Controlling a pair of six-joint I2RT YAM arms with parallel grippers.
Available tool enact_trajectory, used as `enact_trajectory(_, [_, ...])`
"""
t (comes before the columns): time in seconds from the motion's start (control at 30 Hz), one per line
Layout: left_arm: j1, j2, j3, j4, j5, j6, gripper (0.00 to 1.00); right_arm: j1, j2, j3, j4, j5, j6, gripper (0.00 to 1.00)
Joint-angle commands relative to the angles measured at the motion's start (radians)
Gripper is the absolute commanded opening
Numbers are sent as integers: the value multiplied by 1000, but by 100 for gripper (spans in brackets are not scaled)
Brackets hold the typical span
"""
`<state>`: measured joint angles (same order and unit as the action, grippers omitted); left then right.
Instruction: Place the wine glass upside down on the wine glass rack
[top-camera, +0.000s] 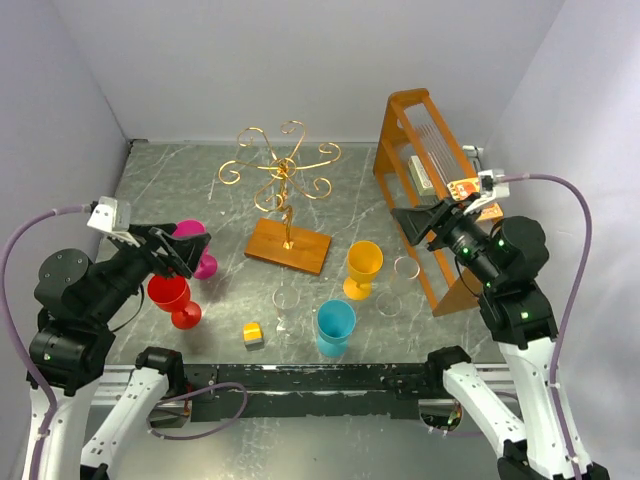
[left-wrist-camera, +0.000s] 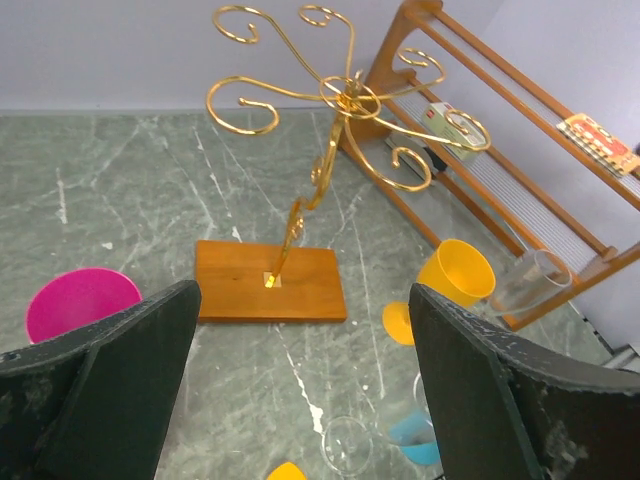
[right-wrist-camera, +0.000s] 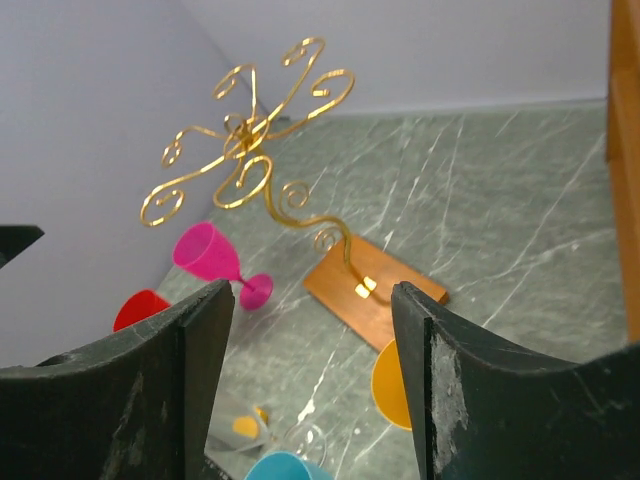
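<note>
By the near edge sits a small yellow cube (top-camera: 253, 333), and just right of it a blue cup (top-camera: 335, 327). Between and slightly behind them stands a clear glass (top-camera: 288, 302), upright. Toward the left edge stands a red goblet (top-camera: 170, 293) with a pink goblet (top-camera: 205, 266) just behind it.

The left gripper (top-camera: 192, 252) hangs over these two goblets. Its jaws are spread wide with nothing between them.

Right of the worktop's (top-camera: 180, 180) middle stands a yellow goblet (top-camera: 363, 266), and a second clear glass (top-camera: 404, 270) is just beside it, near the foot of the frame (top-camera: 405, 110).

The right gripper (top-camera: 402, 225) hovers above that spot, in front of the frame. Its jaws also gape wide and hold nothing.

The rack (top-camera: 285, 170) stands mid-worktop, toward the far edge. Its wooden base (top-camera: 288, 246) lies flat, and its gold scroll arms are bare. Every glass is apart from it.

The frame runs along the right edge up to the far right corner. A small card (top-camera: 465, 188) with red and orange print rests on its top rail. A small box (top-camera: 424, 176) with a red-and-white label lies inside the frame. The writing on both is too small to read.
</note>
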<state>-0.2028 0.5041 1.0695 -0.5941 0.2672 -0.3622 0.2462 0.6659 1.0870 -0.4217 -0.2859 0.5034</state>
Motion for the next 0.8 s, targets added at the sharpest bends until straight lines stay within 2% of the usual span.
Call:
enact_trajectory(0.0, [-20, -15, -18, 42, 68, -26, 96, -25, 35, -34, 12, -170, 39, 66])
enact_trajectory(0.13, [-26, -14, -15, 53, 96, -30, 96, -34, 69, -57, 27, -269, 40, 70])
enact_trajectory(0.27, [-29, -16, 0, 66, 109, -39, 96, -37, 114, -33, -32, -283, -6, 72])
enact_trajectory(0.43, [-31, -26, -2, 101, 110, -60, 96, -36, 192, 16, -148, -273, -61, 67])
enact_trajectory(0.6, [-32, -25, -8, 138, 85, -54, 96, -18, 228, 47, -259, -109, -104, 65])
enact_trajectory(0.77, [-33, -5, -22, 212, 77, -56, 95, 81, 297, 115, -375, 119, -130, 60])
